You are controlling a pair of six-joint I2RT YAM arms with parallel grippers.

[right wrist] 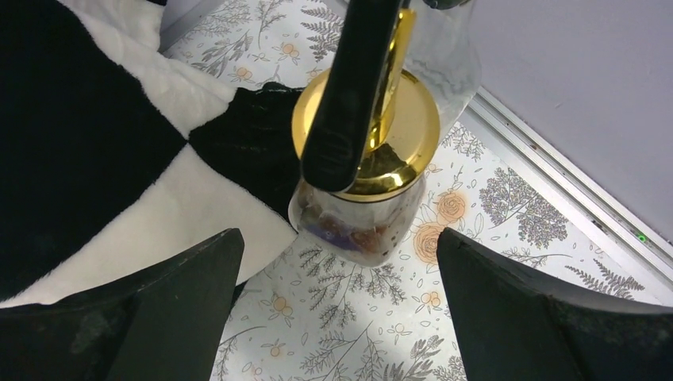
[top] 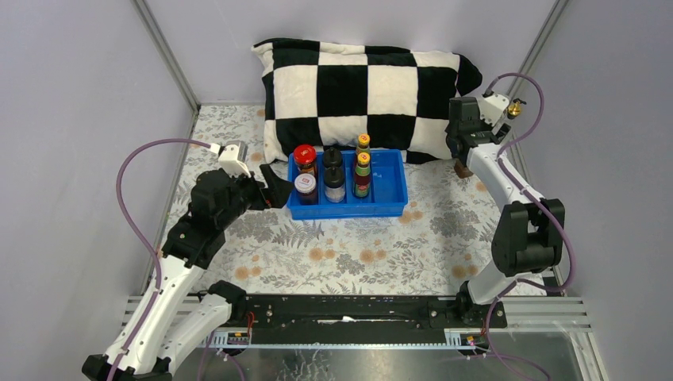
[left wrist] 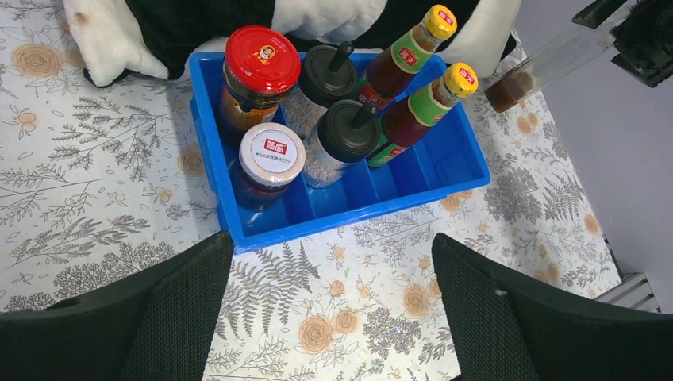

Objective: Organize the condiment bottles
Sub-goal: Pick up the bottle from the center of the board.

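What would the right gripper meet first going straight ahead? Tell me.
The gold-capped glass bottle, directly between the open fingers of the right gripper, beside the checkered pillow; depth is unclear, but nothing seems nearer.

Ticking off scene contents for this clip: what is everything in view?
tray: one, blue, mid-table, before the pillow
red-lidded jar: one, tray's left column, rear
white-lidded jar: one, left column, front
black-capped jars: two, clear, next column
yellow-capped bottles: two, slim, reddish, third column
glass bottle: one certain, gold lid, on the cloth off the pillow's right corner
pillow: one, black-and-white checks, table's rear
cloth: one, floral, over the table
left pincer: open, left of the tray
right pincer: open, above the glass bottle, fingers clear of it
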